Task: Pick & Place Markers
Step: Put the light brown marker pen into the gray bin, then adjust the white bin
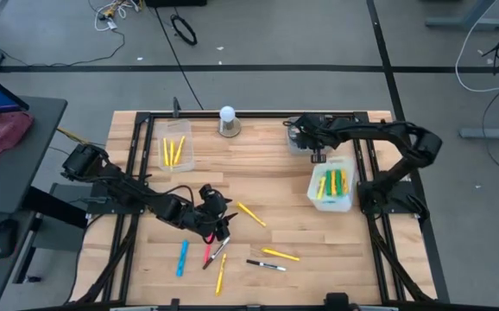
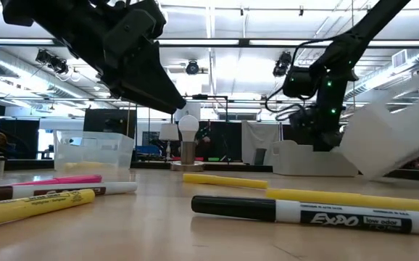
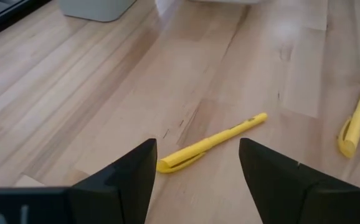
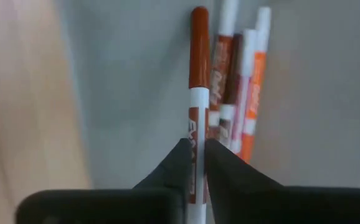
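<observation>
Several markers lie loose on the wooden table near its front. They include a yellow one (image 1: pixel 251 213), a blue one (image 1: pixel 182 257), a pink one (image 1: pixel 207 254) and a black one (image 1: pixel 267 265). My left gripper (image 1: pixel 219 220) hovers open and tilted down, just left of the yellow marker (image 3: pixel 230 132), which lies ahead between its fingers without touching them. My right gripper (image 1: pixel 317 154) is at the far right over a small grey bin (image 1: pixel 298 136). It is shut on a brown-capped, white-barrelled marker (image 4: pixel 198 37). Below it, red and orange markers (image 4: pixel 245 81) lie in the bin. My right gripper pinches the marker's white barrel (image 4: pixel 197 115) between its two fingertips, a little behind the brown cap. The fingers point steeply down from above and the marker runs on ahead of them, cap end foremost. I cannot tell whether the cap end rests on the bin's floor.
A clear bin (image 1: pixel 174 149) with yellow markers stands at the far left. A white bin (image 1: pixel 331 186) with yellow and green markers stands at the right. A white round-topped knob (image 1: pixel 227 121) sits at the far edge. Black frame rails run along the table's sides.
</observation>
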{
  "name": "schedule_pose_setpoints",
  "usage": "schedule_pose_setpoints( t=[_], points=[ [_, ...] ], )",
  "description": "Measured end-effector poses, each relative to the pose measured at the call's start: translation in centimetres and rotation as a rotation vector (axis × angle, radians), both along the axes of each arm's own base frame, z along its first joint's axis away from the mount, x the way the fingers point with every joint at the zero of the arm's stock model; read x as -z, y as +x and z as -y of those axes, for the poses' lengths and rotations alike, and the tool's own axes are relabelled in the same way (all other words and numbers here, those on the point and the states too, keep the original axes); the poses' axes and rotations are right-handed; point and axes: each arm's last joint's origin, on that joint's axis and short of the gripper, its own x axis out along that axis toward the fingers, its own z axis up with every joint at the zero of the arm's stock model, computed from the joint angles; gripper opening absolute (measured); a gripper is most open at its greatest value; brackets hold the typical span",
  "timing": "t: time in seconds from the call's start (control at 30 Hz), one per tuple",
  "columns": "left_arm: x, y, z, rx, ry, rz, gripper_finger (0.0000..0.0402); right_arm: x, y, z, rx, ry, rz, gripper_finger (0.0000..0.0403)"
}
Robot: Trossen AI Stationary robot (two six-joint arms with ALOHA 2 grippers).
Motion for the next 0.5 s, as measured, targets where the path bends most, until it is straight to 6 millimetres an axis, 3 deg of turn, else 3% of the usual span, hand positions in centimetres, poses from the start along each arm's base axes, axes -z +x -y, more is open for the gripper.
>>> schedule_pose_setpoints(
  t=[0.33, 0.5],
  points=[
    [0.0, 0.0, 0.0, 0.0, 0.0, 0.0, 0.0234, -2.9, -0.4, -0.1, 0.046, -0.123, 0.092, 0.0161],
    [0.0, 0.0, 0.0, 0.0, 0.0, 0.0, 0.0234, -5.1, -0.8, -1.2, 0.09, -0.174, 0.2, 0.0202]
  ],
)
